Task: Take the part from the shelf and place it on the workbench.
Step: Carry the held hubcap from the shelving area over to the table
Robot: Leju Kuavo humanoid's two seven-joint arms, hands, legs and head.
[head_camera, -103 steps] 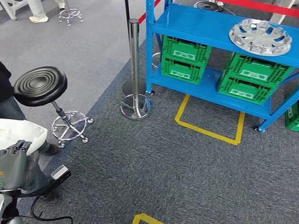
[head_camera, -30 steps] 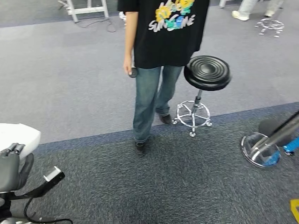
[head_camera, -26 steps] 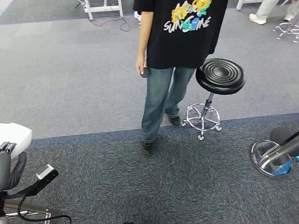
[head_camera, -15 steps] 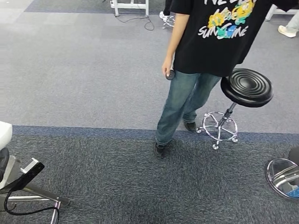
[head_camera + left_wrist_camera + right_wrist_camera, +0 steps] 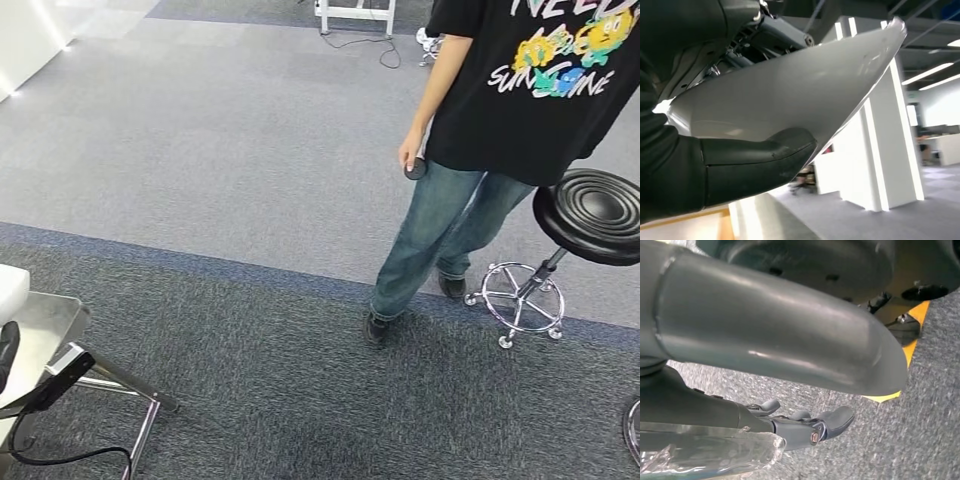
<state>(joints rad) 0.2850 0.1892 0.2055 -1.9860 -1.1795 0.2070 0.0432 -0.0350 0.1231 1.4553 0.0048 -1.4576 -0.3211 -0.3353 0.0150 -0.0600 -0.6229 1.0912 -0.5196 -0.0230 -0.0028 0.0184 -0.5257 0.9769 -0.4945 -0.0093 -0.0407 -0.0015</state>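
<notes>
- Left robot hand (image 5: 726, 170) is gripping the white part (image 5: 791, 95), thumb pressing its underside, carrying it toward the bench (image 5: 38, 330) at lower left;
- right robot hand (image 5: 806, 427): open and empty.

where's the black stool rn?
In the head view the black stool is at the right edge, on the lighter grey carpet just past the dark strip, right beside the person in jeans and a black T-shirt.

The head view looks forward and down from high up onto the carpet (image 5: 226, 200). Each wrist view sits close behind its own hand; the right one shares that carpet (image 5: 934, 390).
</notes>
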